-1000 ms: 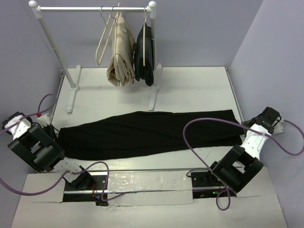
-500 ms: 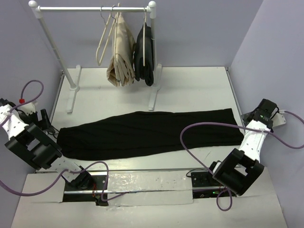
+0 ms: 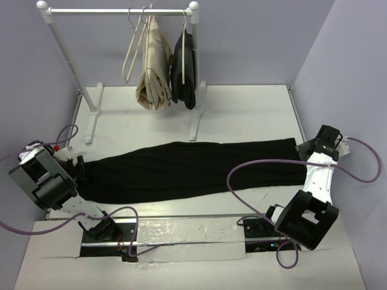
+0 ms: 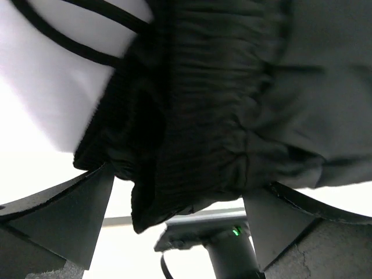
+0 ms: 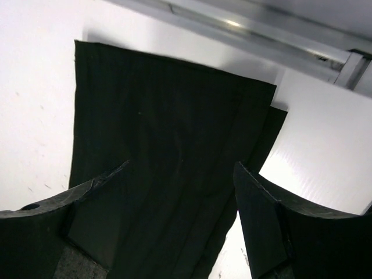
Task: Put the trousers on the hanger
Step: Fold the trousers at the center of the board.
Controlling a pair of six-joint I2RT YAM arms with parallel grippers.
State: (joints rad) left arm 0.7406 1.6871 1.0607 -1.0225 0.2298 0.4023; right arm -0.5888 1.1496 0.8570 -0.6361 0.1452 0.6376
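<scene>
Across your white tabletop [image 3: 242, 109], both claws have just sprung wide. The left claw [image 4: 177, 183] is over the waistband [image 4: 203, 116] at the left edge, the right claw [image 5: 181, 165] over the hems [image 5: 174, 87]. The trousers [image 3: 187, 169] lie released and flat; the empty hanger [image 3: 129, 57] hangs on the far rail [image 3: 121, 11].

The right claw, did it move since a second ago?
Yes. The right claw swung inward from outside the table edge to the leg end of the black trousers.

The white table [image 3: 254, 115] carries flat black trousers [image 3: 181, 169] and a clothes rack [image 3: 115, 11].
</scene>
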